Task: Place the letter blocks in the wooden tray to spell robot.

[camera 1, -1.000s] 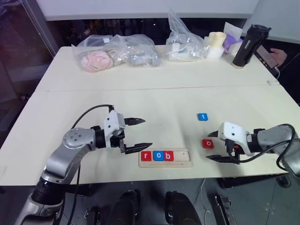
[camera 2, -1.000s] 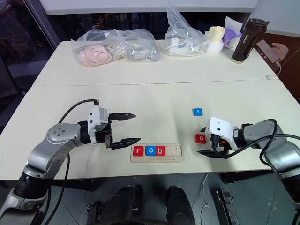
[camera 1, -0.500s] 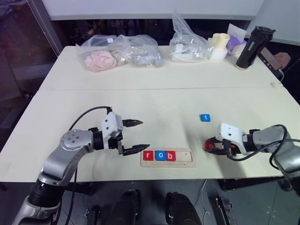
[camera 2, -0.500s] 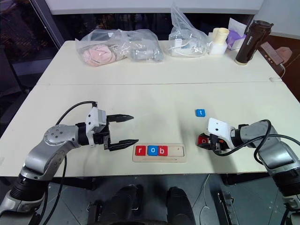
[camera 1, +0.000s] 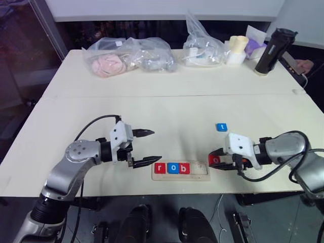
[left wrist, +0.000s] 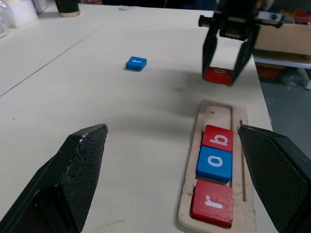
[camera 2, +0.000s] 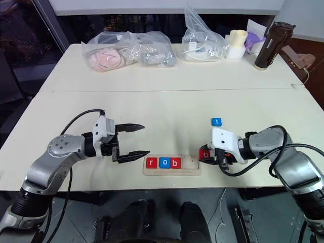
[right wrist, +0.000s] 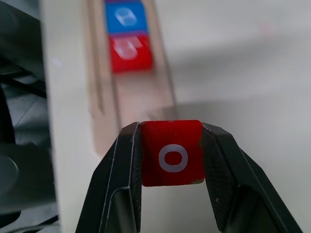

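The wooden tray (camera 1: 201,170) lies near the table's front edge with a red r (camera 1: 160,168), a blue o (camera 1: 172,168) and a red b (camera 1: 184,168) in its left part; its right end is bare. My right gripper (camera 1: 217,161) is shut on a red o block (right wrist: 171,153) and holds it just right of the tray's right end, a little above the table. A blue t block (camera 1: 221,127) lies flat behind it. My left gripper (camera 1: 155,146) stands open just left of the tray, with nothing between its fingers.
Clear plastic bags (camera 1: 126,54) with soft items, a cream cup stack (camera 1: 235,48) and a black bottle (camera 1: 272,50) line the table's far edge. A person's hand (camera 1: 305,64) shows at the far right. The table's front edge runs close below the tray.
My right gripper closed on the red o block, lifted it and carried it left to the tray's right end. The left arm stayed where it was.
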